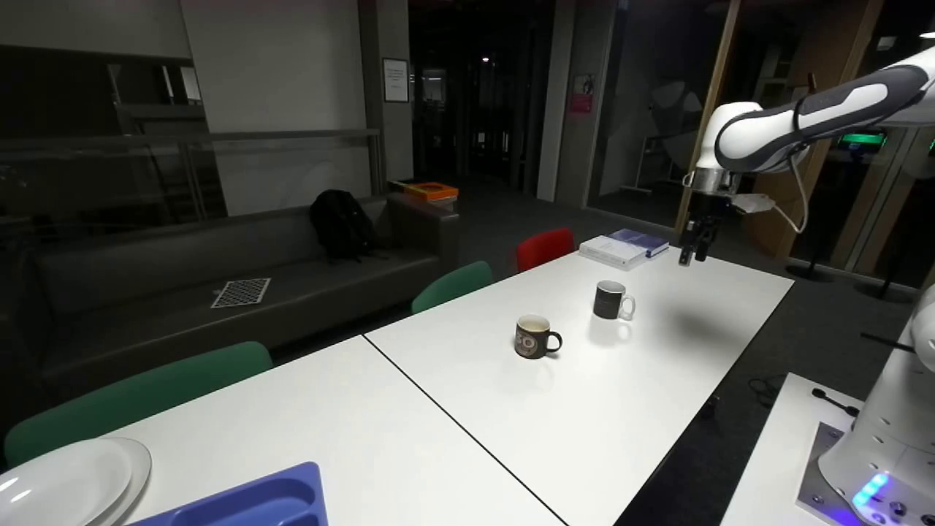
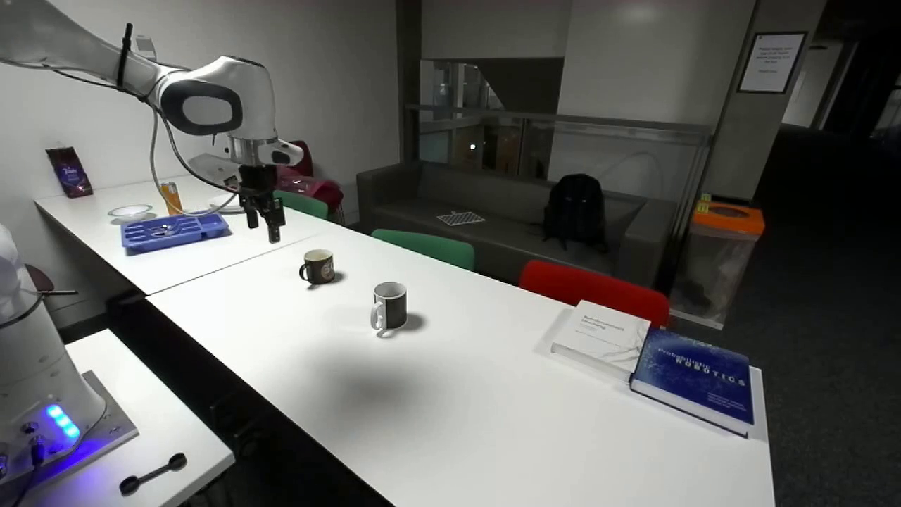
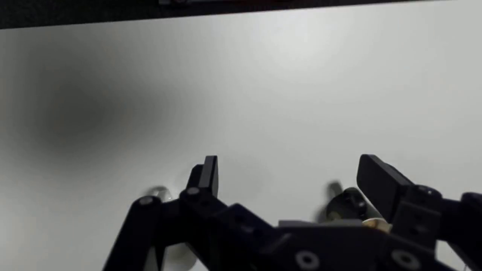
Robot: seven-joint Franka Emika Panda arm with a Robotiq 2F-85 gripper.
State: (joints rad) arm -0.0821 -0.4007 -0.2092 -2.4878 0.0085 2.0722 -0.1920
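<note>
Jaws of the black jointed gripper (image 3: 289,165) are spread, empty, high enough above the flat white tabletop (image 2: 493,422) that nothing is touched. Below, a dark printed round mug (image 2: 320,270) and a round black-and-white mug (image 2: 395,310) are stood upright (presumably for stability), apart.

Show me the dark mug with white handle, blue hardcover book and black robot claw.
Dark mug with white handle (image 2: 394,308): in an exterior view, on its side.
Blue hardcover book (image 2: 693,374): in an exterior view, on its cover.
Black gripper (image 3: 288,165): in the wrist view, between its fingertips.
</note>
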